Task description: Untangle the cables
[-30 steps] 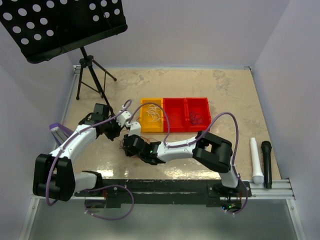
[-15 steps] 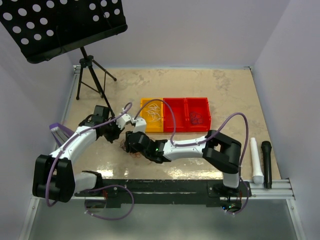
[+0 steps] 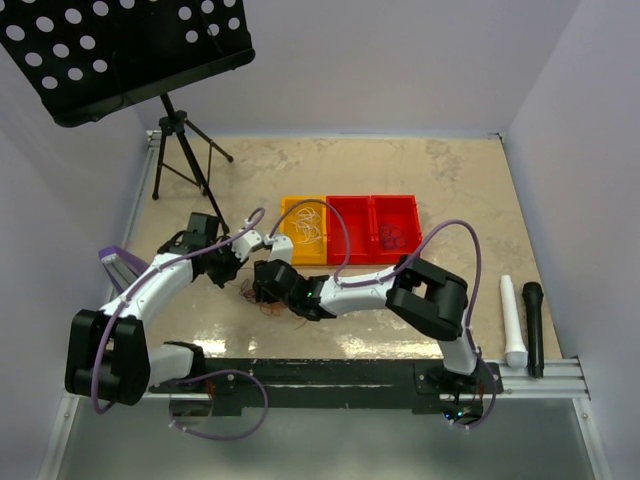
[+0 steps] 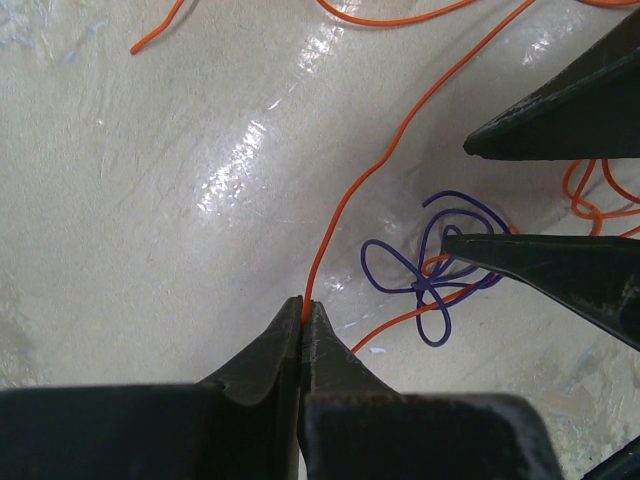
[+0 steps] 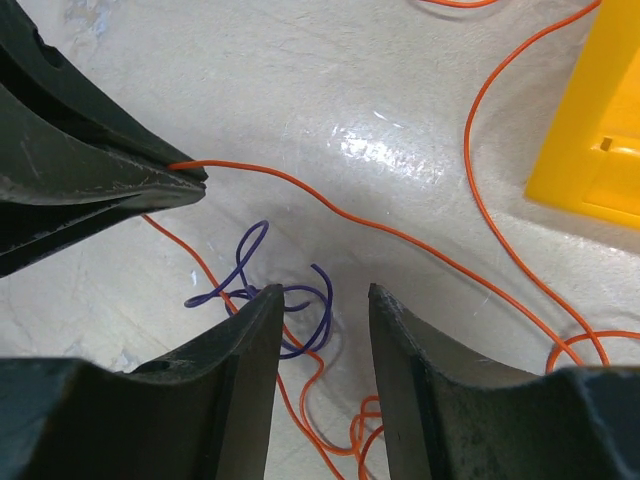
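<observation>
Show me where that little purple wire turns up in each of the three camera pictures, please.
Top external: too small to make out.
Left wrist: the purple cable lies right of centre, in loose loops.
Right wrist: the purple cable lies lower centre-left, just ahead of the open right gripper.
Shared landmark: the orange cable pinched in the shut left gripper, which shows in both wrist views.

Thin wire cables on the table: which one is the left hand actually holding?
The thin orange wire, pinched in the shut left hand; the knotted purple wire lies loose beside it.
</observation>
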